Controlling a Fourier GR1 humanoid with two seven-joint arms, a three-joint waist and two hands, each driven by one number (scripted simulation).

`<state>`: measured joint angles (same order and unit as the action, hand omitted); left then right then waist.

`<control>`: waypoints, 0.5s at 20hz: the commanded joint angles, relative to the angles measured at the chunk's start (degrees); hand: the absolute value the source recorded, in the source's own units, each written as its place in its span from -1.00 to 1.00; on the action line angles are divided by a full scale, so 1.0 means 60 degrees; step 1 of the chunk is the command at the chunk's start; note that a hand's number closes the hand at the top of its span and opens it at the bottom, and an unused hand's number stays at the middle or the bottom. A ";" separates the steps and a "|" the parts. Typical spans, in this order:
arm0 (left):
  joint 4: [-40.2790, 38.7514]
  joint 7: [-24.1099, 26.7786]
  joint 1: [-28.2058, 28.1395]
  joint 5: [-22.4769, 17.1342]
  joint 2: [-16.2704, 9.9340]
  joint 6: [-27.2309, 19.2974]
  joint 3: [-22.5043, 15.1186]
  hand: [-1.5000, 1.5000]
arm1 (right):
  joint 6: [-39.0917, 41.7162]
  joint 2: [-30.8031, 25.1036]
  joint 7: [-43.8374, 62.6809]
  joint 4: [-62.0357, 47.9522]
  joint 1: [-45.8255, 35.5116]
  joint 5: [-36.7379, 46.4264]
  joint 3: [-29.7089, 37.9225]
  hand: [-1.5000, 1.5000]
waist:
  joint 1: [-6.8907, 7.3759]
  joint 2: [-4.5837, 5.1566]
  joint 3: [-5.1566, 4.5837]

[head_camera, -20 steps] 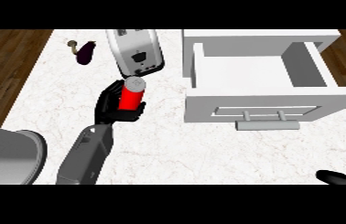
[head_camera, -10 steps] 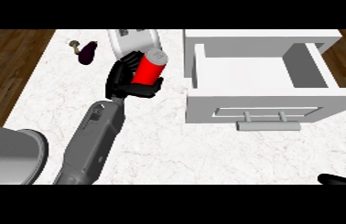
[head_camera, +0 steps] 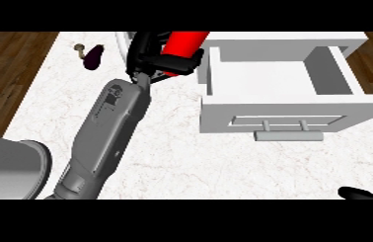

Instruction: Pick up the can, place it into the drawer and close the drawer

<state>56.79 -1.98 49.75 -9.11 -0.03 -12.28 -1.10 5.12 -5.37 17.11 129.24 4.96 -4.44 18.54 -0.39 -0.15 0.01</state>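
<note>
The robot's left hand [head_camera: 154, 58], black against the pale stone, is curled round a red can [head_camera: 182, 46] and holds it tilted above the counter [head_camera: 182, 157], the can's upper end running up to the top of the view and its lower part hidden behind the fingers. The can sits just left of the open drawer [head_camera: 280, 95] — close to that white box's left wall but not over its hollow. The grey left forearm [head_camera: 109, 132] stretches in a long diagonal from the lower left corner up to the wrist, covering much of the counter's left half. Behind the hand a white object [head_camera: 125, 38] shows only as a sliver at the upper edge, too hidden to name. Farther left a small dark purple eggplant [head_camera: 93, 58] with a small brownish object beside it lies on the marbled top, well apart from the hand. The drawer stands pulled out toward the viewer, its inside bare and white, its front panel carrying a recessed frame and a grey bar handle [head_camera: 288, 136]. At the lower left a rounded grey shape [head_camera: 22, 169] cuts into the view. The right hand [head_camera: 357, 193] shows only as a black tip at the lower right edge — whether its fingers are spread or curled cannot be told. Dark wooden floor [head_camera: 22, 63] borders the counter on the left.
</note>
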 commanded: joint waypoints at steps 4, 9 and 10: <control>0.0334 -0.1448 0.1494 0.0122 0.0005 -0.1081 -0.0882 1.00 | -0.0113 -0.0282 0.0359 -0.0237 -0.0528 -0.0300 0.0293 -1.00 | -0.0007 0.0006 0.0002; -0.1379 -0.1441 0.3261 -0.0348 0.0005 -0.1530 -0.0797 1.00 | 0.0095 -0.0318 0.0410 0.0198 -0.0206 -0.0554 0.0376 -1.00 | -0.0191 0.0042 0.0004; -0.1961 -0.1544 0.3837 -0.0590 0.0005 -0.1836 -0.0906 1.00 | 0.0060 -0.0143 -0.0139 -0.0346 -0.0326 -0.0152 0.0141 -1.00 | -0.0260 0.0075 0.0008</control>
<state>50.32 -10.06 66.32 -10.53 -0.02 -19.73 -4.57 5.26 -6.74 17.92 128.27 3.03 -5.88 19.87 -1.27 0.11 0.03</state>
